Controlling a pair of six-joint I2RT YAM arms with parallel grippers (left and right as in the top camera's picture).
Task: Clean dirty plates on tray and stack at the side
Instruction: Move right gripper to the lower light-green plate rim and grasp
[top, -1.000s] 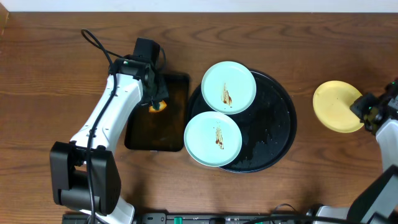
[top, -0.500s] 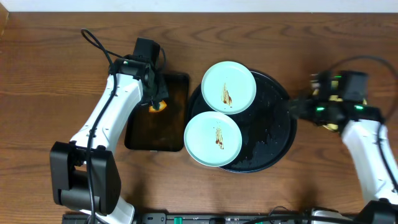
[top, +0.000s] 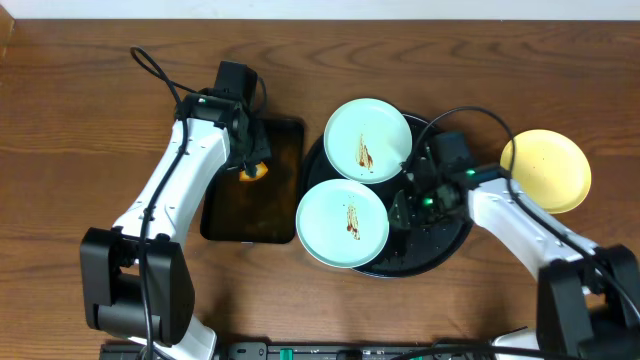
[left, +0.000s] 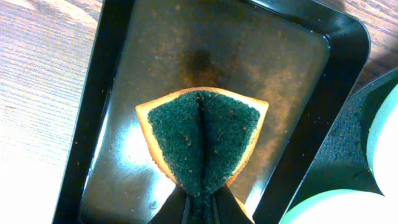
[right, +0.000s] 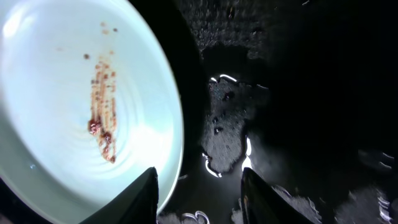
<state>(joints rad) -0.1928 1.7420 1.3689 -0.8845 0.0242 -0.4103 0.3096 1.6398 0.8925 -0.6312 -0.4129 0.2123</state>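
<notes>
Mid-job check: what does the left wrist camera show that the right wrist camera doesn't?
Only left wrist: the left gripper shut on the green sponge, with the rectangular tray under it and bare table beside it. Only right wrist: the open right gripper, a brown smear on a mint plate, and wet patches on the round tray. Both: the round tray and a mint plate's rim; I cannot tell whether it is the same plate.

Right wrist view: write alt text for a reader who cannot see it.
A pale mint-blue plate smeared with brown sauce fills the left, lying on the wet black tray. The right gripper hangs open at the bottom edge, fingers either side of the plate's rim.
</notes>
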